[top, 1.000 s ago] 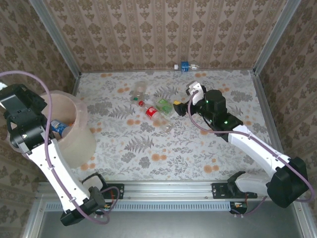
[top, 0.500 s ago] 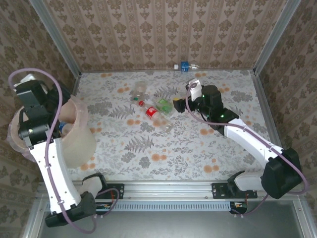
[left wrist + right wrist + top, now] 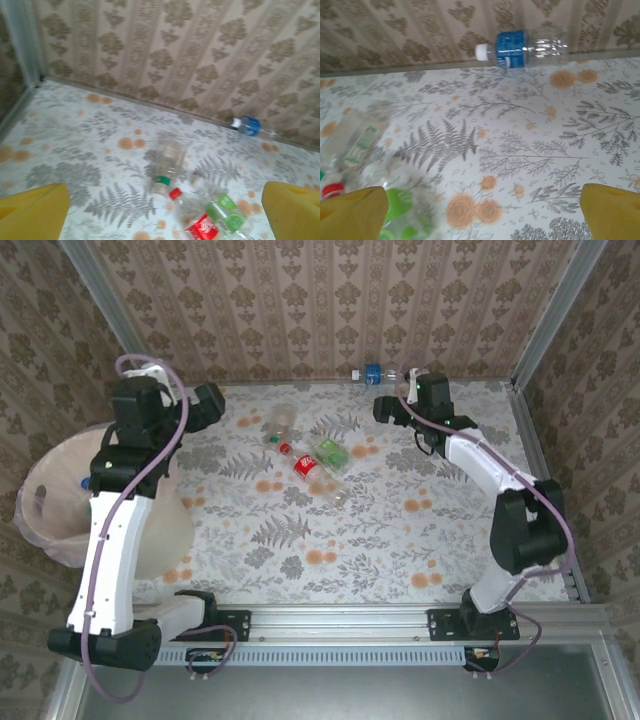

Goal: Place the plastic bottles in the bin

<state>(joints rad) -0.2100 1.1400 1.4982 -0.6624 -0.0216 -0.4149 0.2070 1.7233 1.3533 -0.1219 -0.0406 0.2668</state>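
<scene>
plastic bottles [image 3: 318,472] lie in a loose cluster on the far half of the floral table [image 3: 420,530]: a green-capped clear bottle [image 3: 283,420], a red-label bottle [image 3: 306,465] and a green-label bottle [image 3: 330,451], each just beside the next. a blue-label bottle [image 3: 375,373] lies alone against the foot of the back wall [image 3: 320,300]. the bin [image 3: 165,525] stands at the table's left edge, well apart from the cluster. the left gripper [image 3: 207,403] hangs between bin and cluster, jaws spread wide, grasping nothing. the right gripper [image 3: 386,408] hangs near the blue-label bottle, likewise spread and unloaded. open tabletop runs across the near half and right side.
</scene>
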